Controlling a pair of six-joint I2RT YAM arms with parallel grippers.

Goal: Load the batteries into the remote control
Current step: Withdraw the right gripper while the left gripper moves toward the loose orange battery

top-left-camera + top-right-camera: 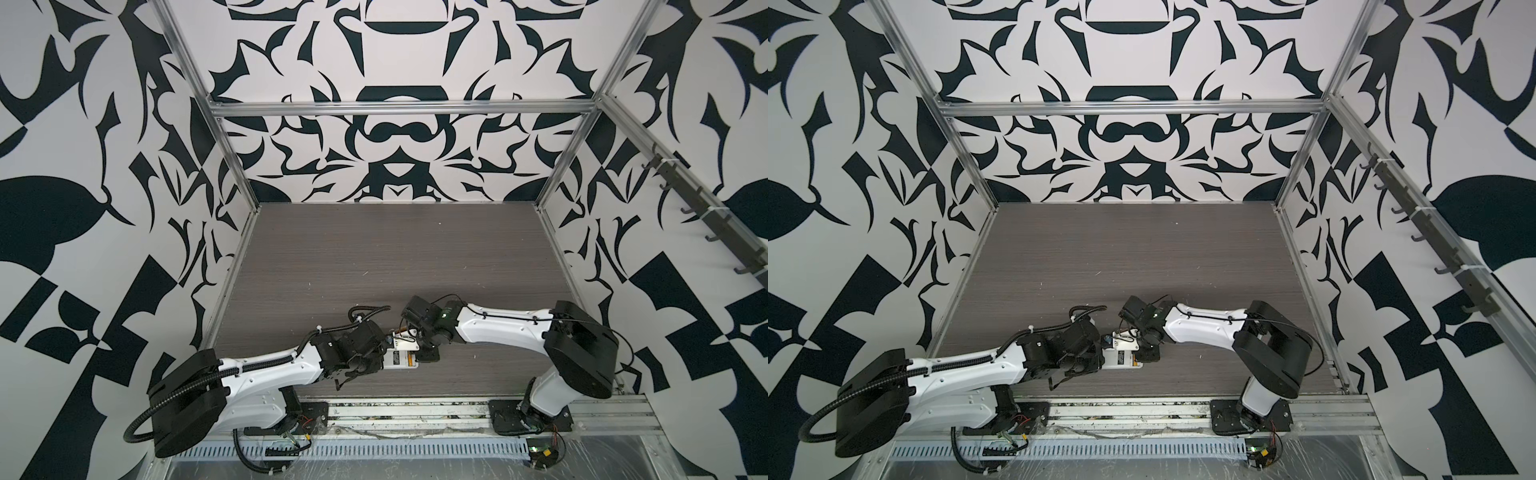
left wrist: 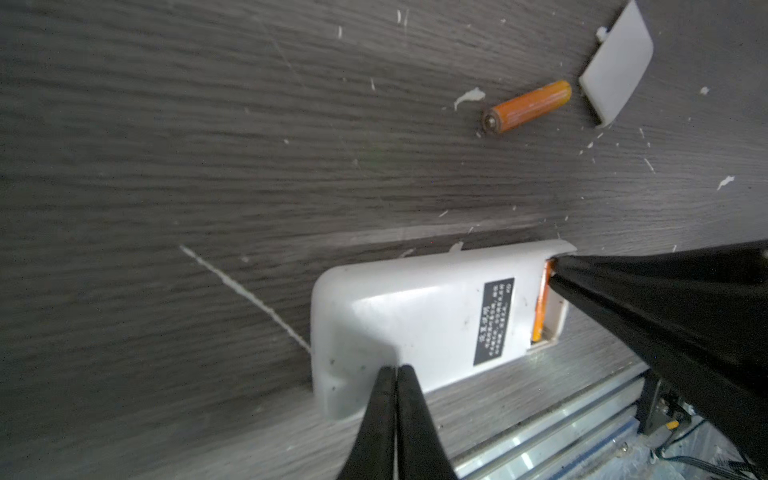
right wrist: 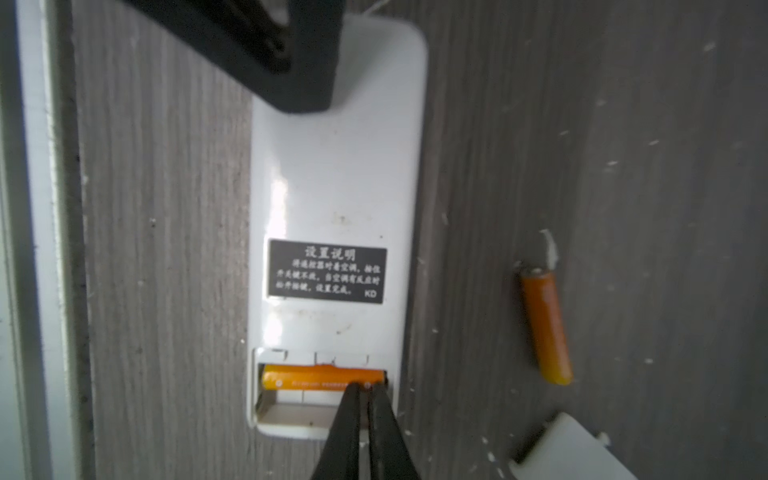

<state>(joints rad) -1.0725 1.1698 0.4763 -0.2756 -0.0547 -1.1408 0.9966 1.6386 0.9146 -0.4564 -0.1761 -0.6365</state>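
Observation:
The remote control point(image 3: 336, 187) lies back up near the table's front edge, its dark label showing and its battery bay open; it shows in both top views point(image 1: 399, 359) point(image 1: 1121, 359). One orange battery point(image 3: 307, 377) lies in the bay slot nearest the label. My right gripper point(image 3: 365, 386) is shut, its tips resting against that battery's end. The other battery point(image 3: 544, 324) point(image 2: 528, 107) lies loose on the table beside the remote. My left gripper point(image 2: 397, 368) is shut, with its tips pressed on the remote's point(image 2: 415, 316) far end.
The white battery cover point(image 2: 617, 66) point(image 3: 569, 453) lies on the table just past the loose battery. A metal rail point(image 2: 561, 436) runs along the table's front edge close to the remote. White paint flecks dot the dark wood surface.

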